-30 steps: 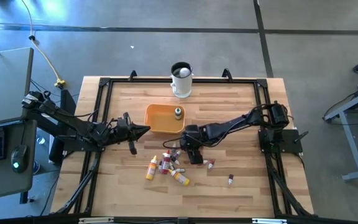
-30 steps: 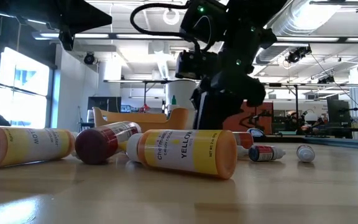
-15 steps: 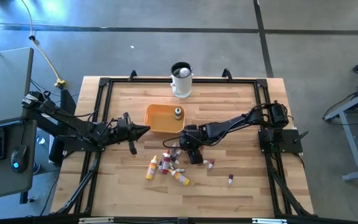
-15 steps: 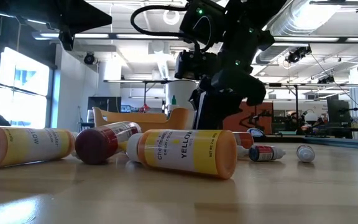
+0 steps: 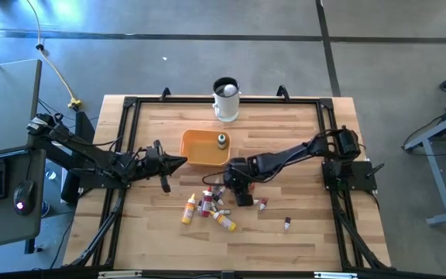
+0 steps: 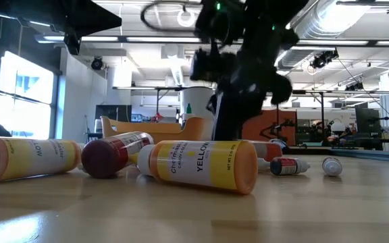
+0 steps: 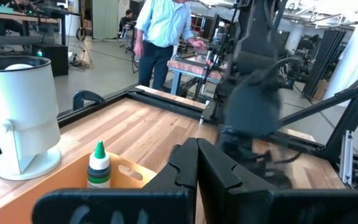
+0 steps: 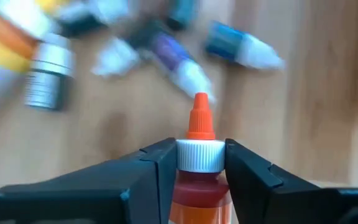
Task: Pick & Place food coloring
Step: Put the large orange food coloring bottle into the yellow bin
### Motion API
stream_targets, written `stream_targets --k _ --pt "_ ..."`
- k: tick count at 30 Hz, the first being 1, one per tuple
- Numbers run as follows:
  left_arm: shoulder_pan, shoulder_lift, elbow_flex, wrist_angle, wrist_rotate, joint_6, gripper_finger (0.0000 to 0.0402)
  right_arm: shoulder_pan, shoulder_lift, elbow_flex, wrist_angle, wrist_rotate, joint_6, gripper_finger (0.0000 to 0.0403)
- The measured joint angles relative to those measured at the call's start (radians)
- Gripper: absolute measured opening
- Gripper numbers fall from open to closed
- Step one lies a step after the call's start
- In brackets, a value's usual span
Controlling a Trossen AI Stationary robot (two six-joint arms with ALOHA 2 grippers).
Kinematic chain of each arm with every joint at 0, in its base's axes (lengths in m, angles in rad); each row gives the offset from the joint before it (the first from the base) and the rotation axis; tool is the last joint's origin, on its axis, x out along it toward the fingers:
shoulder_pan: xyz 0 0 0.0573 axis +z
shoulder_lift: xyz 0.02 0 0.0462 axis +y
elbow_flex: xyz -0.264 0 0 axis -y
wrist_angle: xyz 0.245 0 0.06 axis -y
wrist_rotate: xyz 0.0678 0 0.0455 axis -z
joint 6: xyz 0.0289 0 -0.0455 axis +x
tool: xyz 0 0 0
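The right end effector point(image 8: 199, 163) is clamped on an orange-capped red bottle point(image 8: 198, 149) above the table point(image 5: 285, 132); next probably the carry to the orange bowl point(image 5: 204, 147)

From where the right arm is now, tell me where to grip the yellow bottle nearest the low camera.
Grip the yellow bottle across the middle of its round body, coming straight down from above. It lies on its side on the table, so the curved sides are open, probably.
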Motion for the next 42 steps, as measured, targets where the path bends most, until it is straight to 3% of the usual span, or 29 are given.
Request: stream_targets --k 3,8,13,23,28,33,37,42 --pt "0.0 0.0 0.0 0.0 0.0 0.0 0.0 0.024 -0.023 0.034 -0.001 0.009 0.0 0.0115" --pt "0.0 0.0 0.0 0.0 0.003 0.0 0.0 0.039 -0.058 0.096 -0.009 0.133 0.069 0.0112" --pt "0.0 0.0 0.0 0.0 0.018 0.0 0.0 0.04 -0.101 0.138 0.02 0.168 -0.019 0.0115" --pt "0.0 0.0 0.0 -0.002 0.084 -0.027 0.0 0.022 -0.209 0.059 0.237 0.201 -0.13 0.0111" --pt "0.0 0.0 0.0 -0.014 0.178 -0.027 0.0 0.017 -0.253 -0.126 0.506 0.197 -0.131 0.0112" --pt "0.0 0.0 0.0 -0.033 0.289 -0.009 0.0 -0.005 -0.264 -0.352 0.954 0.141 -0.109 0.0113" --pt "0.0 0.018 0.0 -0.005 0.277 0.083 0.0005 -0.025 -0.265 -0.48 1.258 0.071 -0.023 0.0116" --pt "0.001 0.082 0.0 0.09 0.242 0.145 0.0049 -0.029 -0.265 -0.546 1.386 0.043 0.048 0.0115"
